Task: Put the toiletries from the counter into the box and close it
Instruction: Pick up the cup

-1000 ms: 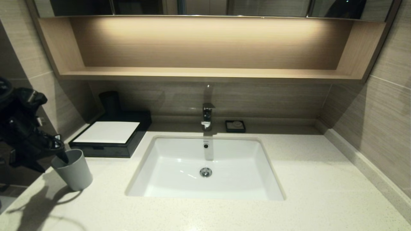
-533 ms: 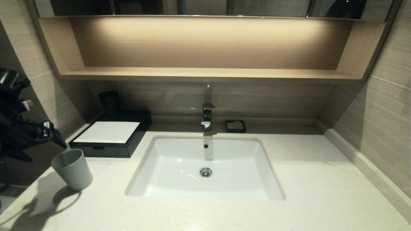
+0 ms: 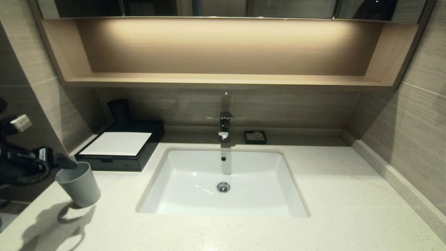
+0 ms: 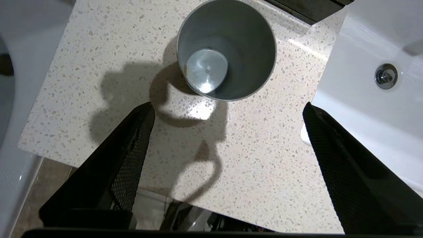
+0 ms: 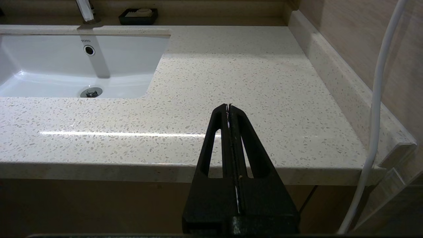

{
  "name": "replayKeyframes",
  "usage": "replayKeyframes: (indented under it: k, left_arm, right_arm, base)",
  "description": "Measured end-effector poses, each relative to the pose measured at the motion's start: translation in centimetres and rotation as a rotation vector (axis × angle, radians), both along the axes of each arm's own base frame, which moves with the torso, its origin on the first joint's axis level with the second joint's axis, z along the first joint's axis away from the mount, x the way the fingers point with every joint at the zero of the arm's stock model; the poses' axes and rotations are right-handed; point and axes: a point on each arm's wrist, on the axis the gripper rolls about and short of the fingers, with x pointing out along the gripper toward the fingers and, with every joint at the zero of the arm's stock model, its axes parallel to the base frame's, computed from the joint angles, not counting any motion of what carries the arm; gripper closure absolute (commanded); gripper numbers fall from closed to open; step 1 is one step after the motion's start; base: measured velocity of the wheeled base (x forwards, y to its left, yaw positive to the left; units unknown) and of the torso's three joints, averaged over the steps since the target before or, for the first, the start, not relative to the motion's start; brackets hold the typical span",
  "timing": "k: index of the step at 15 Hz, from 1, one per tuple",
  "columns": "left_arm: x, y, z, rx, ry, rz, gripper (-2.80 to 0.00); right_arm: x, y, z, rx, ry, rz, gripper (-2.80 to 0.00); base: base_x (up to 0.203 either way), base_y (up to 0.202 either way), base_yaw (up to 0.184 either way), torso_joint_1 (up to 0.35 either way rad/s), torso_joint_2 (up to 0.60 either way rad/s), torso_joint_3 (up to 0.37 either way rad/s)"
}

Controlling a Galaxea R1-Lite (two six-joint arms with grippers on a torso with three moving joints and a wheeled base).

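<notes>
Head view: the off-white speckled stone bench (image 3: 348,195) with its white rectangular sunken basin (image 3: 195,174). The low black rectangular box with a white flat top panel (image 3: 116,143) stands at the bench's rear left corner, its front drawer pushed in. No toiletries but a bar of soap are visible on the bench. The left hand (image 4: 228,109) hangs above the grey plastic tumbler cup (image 3: 79,184) near the left front edge, its fingers (image 4: 132,145) spread wide and holding nothing. The right hand (image 5: 229,109) sits low before the bench's right front edge, fingers pressed together, empty. A small black square soap dish (image 3: 255,137) sits beside the chrome tap (image 3: 224,126).
</notes>
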Motion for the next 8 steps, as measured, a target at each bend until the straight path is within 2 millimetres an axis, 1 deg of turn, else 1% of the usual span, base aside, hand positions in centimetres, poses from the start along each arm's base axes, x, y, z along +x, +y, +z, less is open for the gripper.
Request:
replayKeyframes:
  k: [2, 4, 6, 8]
  left_arm:
    - [-1.5, -0.5, -1.6, 0.045, -0.087, -0.021, -2.80]
    - [-3.3, -1.1, -2.2, 0.093, -0.189, -0.036, -2.80]
    - [-4.6, -1.6, -2.8, 0.109, -0.231, -0.043, -2.80]
    - [-5.3, -1.8, -3.7, 0.115, -0.259, -0.045, -2.80]
  right_arm:
    - [0.0, 0.0, 0.0, 0.000, 0.000, 0.000, 0.00]
    - [0.0, 0.0, 0.0, 0.000, 0.000, 0.001, 0.00]
    - [0.0, 0.0, 0.0, 0.000, 0.000, 0.000, 0.00]
    - [0.0, 0.0, 0.0, 0.000, 0.000, 0.000, 0.00]
  base:
    - [0.000, 0.000, 0.000, 0.000, 0.00, 0.000]
    - [0.000, 0.000, 0.000, 0.000, 0.00, 0.000]
    - [0.000, 0.000, 0.000, 0.000, 0.00, 0.000]
    - [0.000, 0.000, 0.000, 0.000, 0.00, 0.000]
